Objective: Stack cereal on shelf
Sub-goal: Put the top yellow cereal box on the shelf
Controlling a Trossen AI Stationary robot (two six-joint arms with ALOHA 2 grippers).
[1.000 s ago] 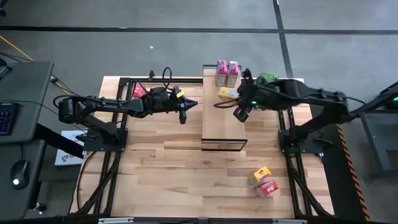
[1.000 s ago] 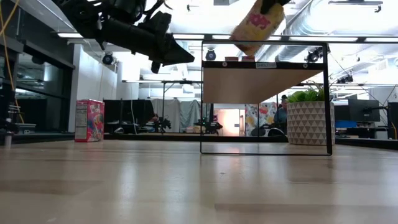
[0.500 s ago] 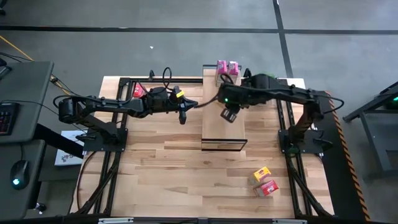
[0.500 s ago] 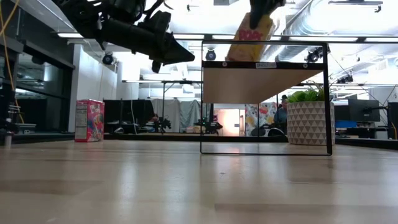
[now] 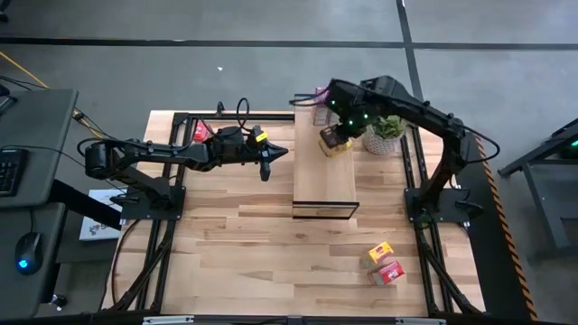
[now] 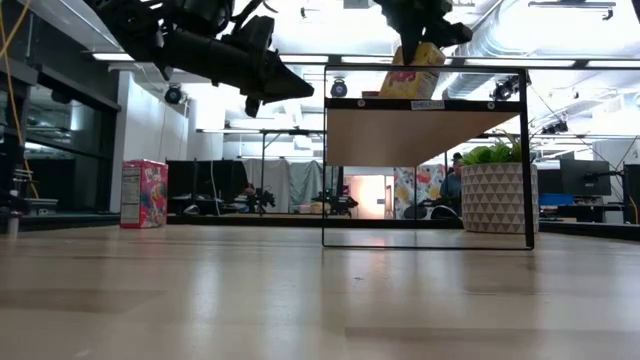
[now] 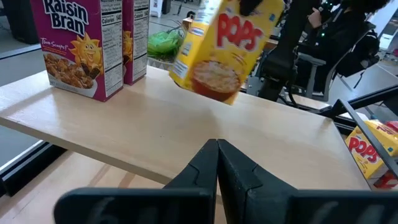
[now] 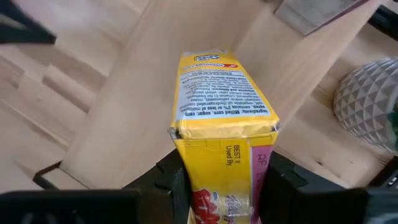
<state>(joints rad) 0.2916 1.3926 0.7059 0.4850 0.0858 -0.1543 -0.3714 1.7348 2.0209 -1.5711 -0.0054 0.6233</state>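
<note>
My right gripper (image 5: 336, 140) is shut on a yellow cereal box (image 8: 224, 118) above the shelf (image 5: 325, 176), a light-wood board on a dark frame. The box (image 6: 412, 78) is tilted, its lower end close to the board. Two pink boxes (image 7: 78, 46) stand upright at the shelf's far end (image 5: 322, 96). A red box (image 5: 200, 132) stands on the table's far left. A yellow box (image 5: 379, 252) and a red box (image 5: 388, 273) lie on the table near right. My left gripper (image 5: 271, 155) hangs shut in the air left of the shelf, touching nothing. My right gripper pinches the yellow box by its upper end (image 8: 221, 155), one finger (image 8: 177, 180) on each wide face. The fingers come from above, slanting. The box hangs tilted below them over the board; whether its lower corner (image 7: 229, 98) touches the board I cannot tell.
A green plant in a patterned white pot (image 5: 386, 129) stands on the table just right of the shelf, close to the right arm. The shelf's near half (image 5: 325, 194) is bare. A dark metal frame runs along the table's sides.
My right gripper has carried the yellow box toward the table's far edge and down to the shelf top, turning about so that the box now stands more upright. The right arm has swung off the plant, which now shows.
</note>
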